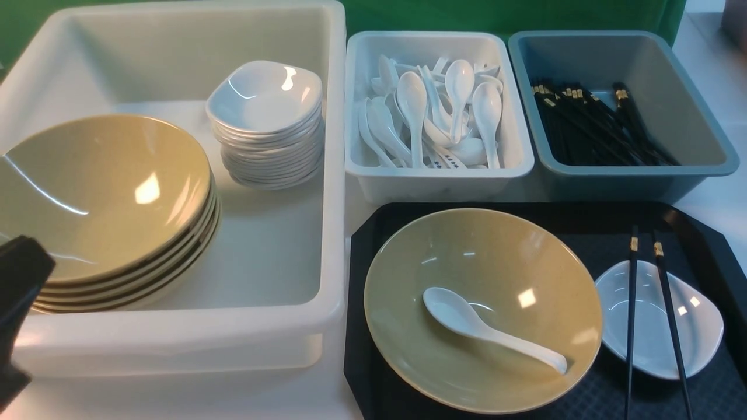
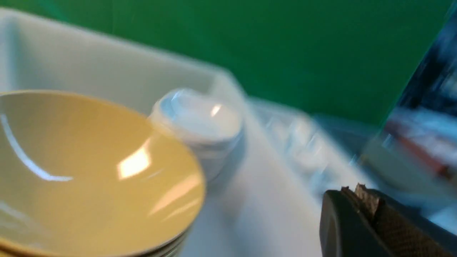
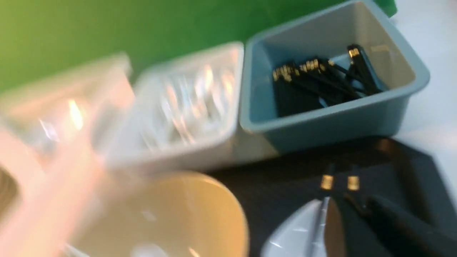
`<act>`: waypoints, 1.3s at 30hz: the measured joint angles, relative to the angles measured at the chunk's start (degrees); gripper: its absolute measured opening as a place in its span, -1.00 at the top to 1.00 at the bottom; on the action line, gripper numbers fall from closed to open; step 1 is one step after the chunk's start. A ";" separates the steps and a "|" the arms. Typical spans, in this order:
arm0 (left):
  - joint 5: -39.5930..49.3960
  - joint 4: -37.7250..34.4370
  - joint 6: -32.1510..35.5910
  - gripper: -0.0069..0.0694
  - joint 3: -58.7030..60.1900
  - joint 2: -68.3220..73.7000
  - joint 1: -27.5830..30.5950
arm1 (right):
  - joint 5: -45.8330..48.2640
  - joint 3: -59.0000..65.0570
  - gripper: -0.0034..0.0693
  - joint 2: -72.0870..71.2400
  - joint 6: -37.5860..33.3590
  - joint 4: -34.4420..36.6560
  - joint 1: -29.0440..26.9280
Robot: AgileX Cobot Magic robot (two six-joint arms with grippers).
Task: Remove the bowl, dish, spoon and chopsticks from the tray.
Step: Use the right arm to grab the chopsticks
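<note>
The black tray (image 1: 583, 217) lies at the front right. On it stands the olive-yellow bowl (image 1: 502, 274) with the white spoon (image 1: 467, 321) lying inside. To its right sits the small white dish (image 1: 649, 332), and the black chopsticks (image 1: 631, 326) lie across it, gold bands at the far end. My left gripper (image 1: 26, 256) is at the far left beside the big bin; in the left wrist view (image 2: 357, 192) it is shut and empty. My right gripper (image 3: 360, 208) is blurred, seems shut, and is held up short of the tray, out of the front view.
A large white bin (image 1: 332, 175) on the left holds a stack of bowls (image 1: 99, 192) and a stack of dishes (image 1: 265, 99). Behind the tray stand a white bin (image 1: 437, 178) of spoons and a grey-blue bin (image 1: 700, 116) of chopsticks. A green backdrop is behind.
</note>
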 joint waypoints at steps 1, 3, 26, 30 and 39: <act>3.61 4.44 -0.61 0.85 -2.82 3.47 0.00 | 3.39 -3.62 0.79 3.08 -3.92 0.00 0.12; 9.95 11.59 -1.44 0.85 -7.25 9.30 -0.38 | 10.66 -10.35 0.81 9.22 -11.56 0.00 0.32; 27.03 32.54 -5.22 0.85 -36.19 50.25 -46.44 | 28.73 -31.57 -0.24 57.75 -14.45 0.19 0.38; 27.00 31.95 -5.22 0.85 -36.19 51.51 -49.19 | 26.49 -31.67 -0.75 62.33 -10.81 0.19 0.38; 27.16 31.78 -5.09 0.85 -36.19 51.59 -49.58 | 20.79 -31.91 -0.85 71.26 -4.97 0.19 0.38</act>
